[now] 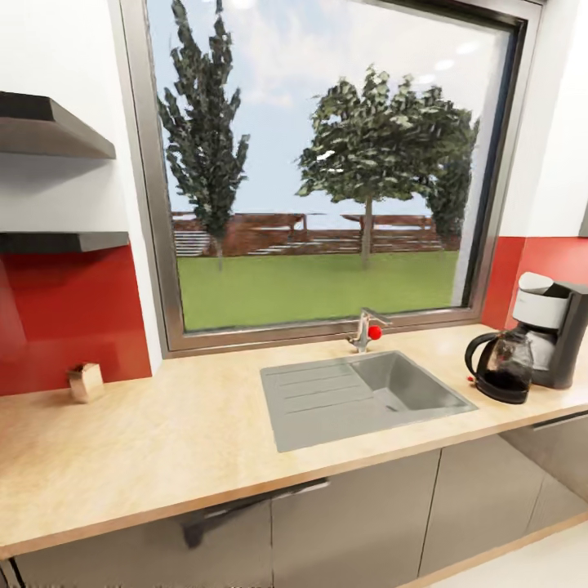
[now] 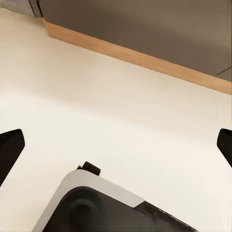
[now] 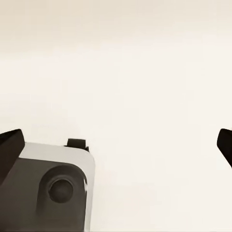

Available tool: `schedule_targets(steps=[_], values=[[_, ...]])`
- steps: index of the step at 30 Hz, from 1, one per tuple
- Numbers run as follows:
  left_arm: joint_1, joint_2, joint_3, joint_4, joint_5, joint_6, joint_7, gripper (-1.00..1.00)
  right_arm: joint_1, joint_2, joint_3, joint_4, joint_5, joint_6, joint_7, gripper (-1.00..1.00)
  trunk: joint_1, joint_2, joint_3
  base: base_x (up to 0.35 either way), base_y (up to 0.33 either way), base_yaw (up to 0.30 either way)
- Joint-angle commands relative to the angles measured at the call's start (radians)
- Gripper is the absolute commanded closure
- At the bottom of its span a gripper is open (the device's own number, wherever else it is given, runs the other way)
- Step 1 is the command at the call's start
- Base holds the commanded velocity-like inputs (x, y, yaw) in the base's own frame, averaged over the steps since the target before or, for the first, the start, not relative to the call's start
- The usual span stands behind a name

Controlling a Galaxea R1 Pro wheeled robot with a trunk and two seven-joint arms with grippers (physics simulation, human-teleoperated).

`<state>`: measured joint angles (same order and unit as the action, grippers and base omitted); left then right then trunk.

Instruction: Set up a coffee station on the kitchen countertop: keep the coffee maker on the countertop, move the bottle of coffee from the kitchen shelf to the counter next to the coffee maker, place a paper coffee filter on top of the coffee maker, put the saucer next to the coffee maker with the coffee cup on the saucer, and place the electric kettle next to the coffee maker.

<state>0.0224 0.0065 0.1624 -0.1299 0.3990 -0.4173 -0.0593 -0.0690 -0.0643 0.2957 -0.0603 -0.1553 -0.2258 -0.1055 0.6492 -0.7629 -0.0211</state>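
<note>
Head view: the desk [image 1: 163,433] ran across the lower half, a light wood-grain top over glossy grey cabinets [image 1: 482,506]. A grey steel sink [image 1: 363,396] was set into it just right of centre, with a tap [image 1: 366,329] bearing a red knob at the sink's 12 o'clock, below a big window [image 1: 327,163]. Far out at the sink's 3 o'clock stood the kettle [image 1: 501,367], rounded glass, dark in its lower half, with a black handle. The coffee maker [image 1: 555,331] stood just beside it at the kettle's 2 o'clock, cut off by the picture's right edge; whether the two touched could not be told. Well apart, at the sink's 9 o'clock, a small pale block [image 1: 86,381] sat on the desk against the red backsplash [image 1: 65,318]. Two dark shelves [image 1: 57,135] hung on the wall above it.

Left wrist view: the left tool [image 2: 116,145] stood wide, its two dark fingertips [image 2: 9,150] far apart with nothing between them, over a pale floor [image 2: 121,111]. A wooden plinth [image 2: 135,55] ran under a grey cabinet front, and part of the robot's grey base [image 2: 92,203] showed.

Right wrist view: the right tool [image 3: 116,145] also stood wide and held nothing, its fingertips [image 3: 9,147] at either edge, with the pale floor [image 3: 135,87] and the grey base [image 3: 53,188] beyond.
</note>
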Motion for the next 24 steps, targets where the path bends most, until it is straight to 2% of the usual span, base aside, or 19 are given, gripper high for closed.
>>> schedule_targets(steps=[1, 9, 24], values=[[0.000, -0.001, 0.007, -0.001, 0.000, 0.000, -0.006, -1.00, 0.000, 0.000, 0.009, 0.000, -0.010, -0.003, -0.003, -1.00, 0.000, -0.001, -0.002, 0.000, 0.340, 0.239], [0.000, -0.002, 0.006, 0.001, -0.003, 0.000, -0.006, -1.00, 0.000, 0.000, 0.010, 0.000, -0.009, -0.006, -0.003, -1.00, 0.000, -0.001, -0.005, 0.000, 0.340, 0.201], [0.000, -0.002, -0.003, 0.002, -0.005, 0.000, -0.006, -1.00, -0.001, -0.001, 0.008, 0.000, -0.009, -0.007, -0.003, -1.00, 0.000, -0.001, -0.005, 0.000, 0.340, 0.015]])
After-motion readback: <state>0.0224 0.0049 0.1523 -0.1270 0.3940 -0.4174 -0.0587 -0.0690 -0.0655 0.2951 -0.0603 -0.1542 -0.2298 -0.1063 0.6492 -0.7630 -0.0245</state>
